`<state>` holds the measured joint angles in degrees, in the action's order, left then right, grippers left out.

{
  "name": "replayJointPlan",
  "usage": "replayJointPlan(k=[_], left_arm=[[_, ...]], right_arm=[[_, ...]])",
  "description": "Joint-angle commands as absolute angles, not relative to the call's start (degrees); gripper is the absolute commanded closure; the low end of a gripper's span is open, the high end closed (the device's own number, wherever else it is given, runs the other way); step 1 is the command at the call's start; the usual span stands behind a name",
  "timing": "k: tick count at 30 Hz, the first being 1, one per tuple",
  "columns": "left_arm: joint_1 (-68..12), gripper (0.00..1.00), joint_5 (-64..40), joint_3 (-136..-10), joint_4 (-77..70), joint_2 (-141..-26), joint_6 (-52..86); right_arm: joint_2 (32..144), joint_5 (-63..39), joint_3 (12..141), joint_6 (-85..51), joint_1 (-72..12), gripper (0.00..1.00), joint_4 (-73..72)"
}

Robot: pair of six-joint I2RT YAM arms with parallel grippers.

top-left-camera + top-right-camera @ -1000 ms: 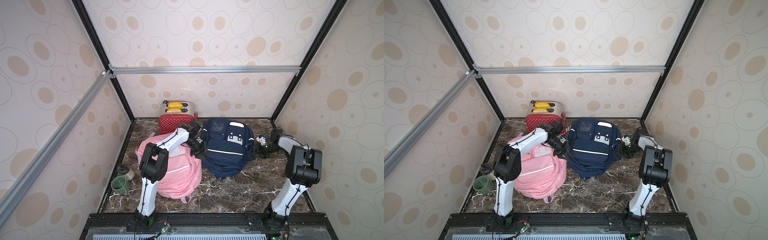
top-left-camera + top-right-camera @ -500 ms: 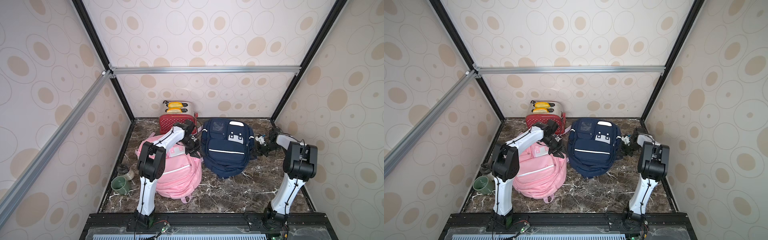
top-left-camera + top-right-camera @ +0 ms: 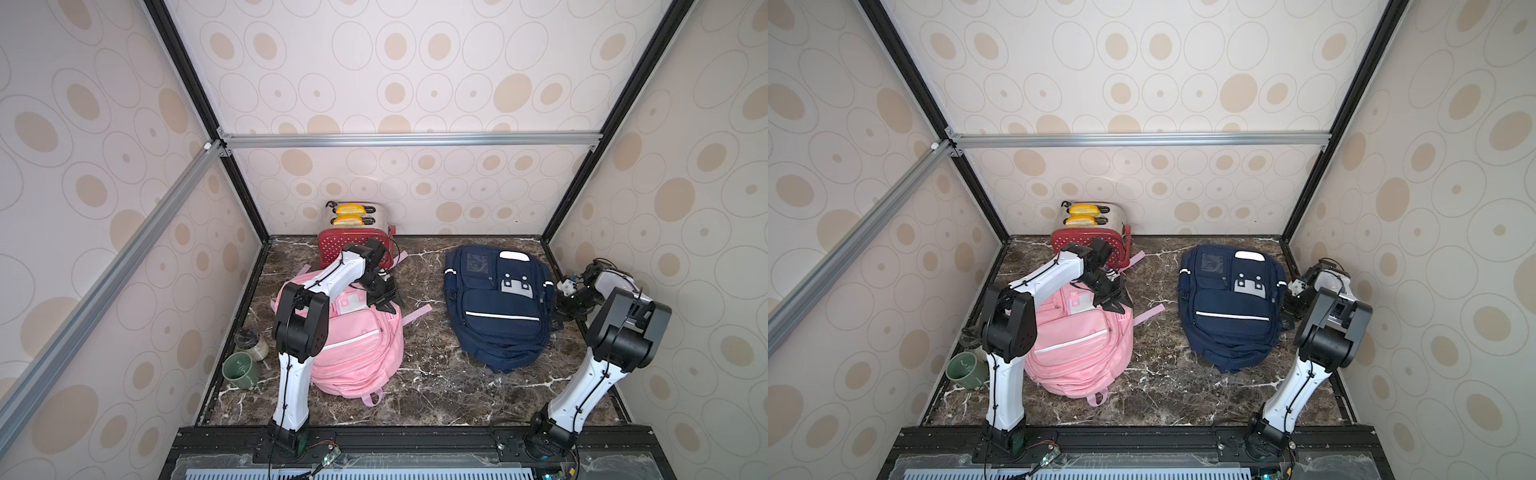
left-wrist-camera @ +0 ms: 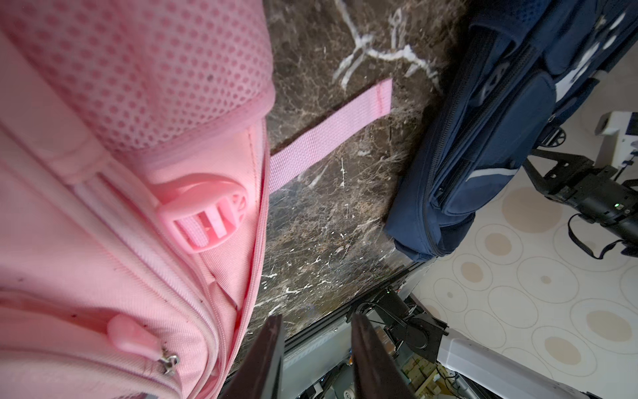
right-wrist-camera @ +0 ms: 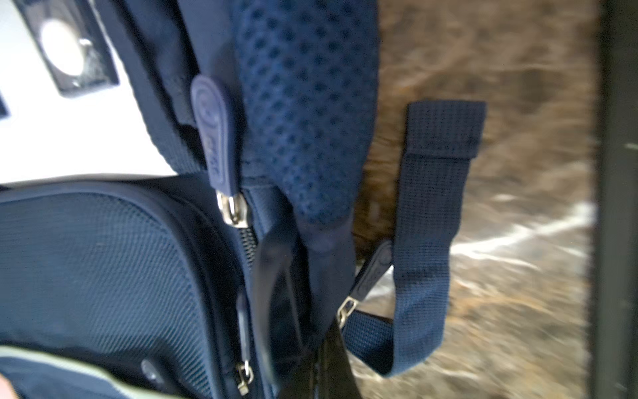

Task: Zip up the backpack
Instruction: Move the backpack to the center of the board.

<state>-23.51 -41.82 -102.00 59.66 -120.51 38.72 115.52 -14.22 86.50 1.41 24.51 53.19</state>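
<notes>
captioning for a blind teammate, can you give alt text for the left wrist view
Close up, a pink backpack lies on a dark marble table, with its zipper pull near the open, empty left gripper. A pink strap trails across the table toward a navy backpack.

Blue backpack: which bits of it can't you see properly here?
Navy fabric backpack zipper track, top views: too small to tell open or closed.
Whether the jaws of the right gripper pinch anything, right wrist view: blurred.
Backpack's underside: hidden against the dark marble table.
</notes>
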Motion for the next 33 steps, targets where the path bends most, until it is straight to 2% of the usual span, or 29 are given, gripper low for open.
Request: replayJointPlan(k=[1,9,11,13,16,17,19,23,27,33], left_arm=[[-23.2,0.65,-41.25,-105.9,60.29,-120.34,36.6],[-23.2,0.65,-39.01,-107.14,60.02,-119.53,35.52],[-23.18,0.64,-38.36,-107.21,60.06,-119.2,35.21],[-23.15,0.62,-37.11,-107.29,60.3,-118.71,34.94],[-23.2,0.6,-34.37,-107.68,60.48,-117.82,34.29],[-23.16,0.58,-33.43,-107.95,60.9,-117.47,33.83],[-23.19,0.56,-30.99,-109.17,62.24,-116.66,32.61],[-23.2,0.47,-22.6,-112.24,66.08,-114.16,29.36],[-23.02,0.43,-12.04,-112.85,68.15,-109.89,27.03],[-18.22,0.42,1.42,-108.8,69.51,-102.19,25.55]], right_arm=[[116.09,-8.02,88.28,3.15,25.15,1.0,55.82],[117.33,-10.18,90.42,3.24,25.75,0.99,55.48],[116.8,-10.26,90.03,3.02,25.71,0.79,55.25],[115.67,-11.23,89.75,2.78,25.75,0.69,55.08],[113.3,-13.4,89.63,1.54,25.46,0.43,54.78],[112.49,-13.73,89.65,1.21,25.27,0.37,54.97],[110.51,-15.45,89.7,0.09,24.36,0.33,55.76],[104.95,-14.8,88.49,-1.71,19.21,0.31,57.39],[98.31,-15.48,86.97,-6.06,10.22,0.29,55.76],[96.64,-30.58,88.21,-13.68,-9.3,0.3,45.48]])
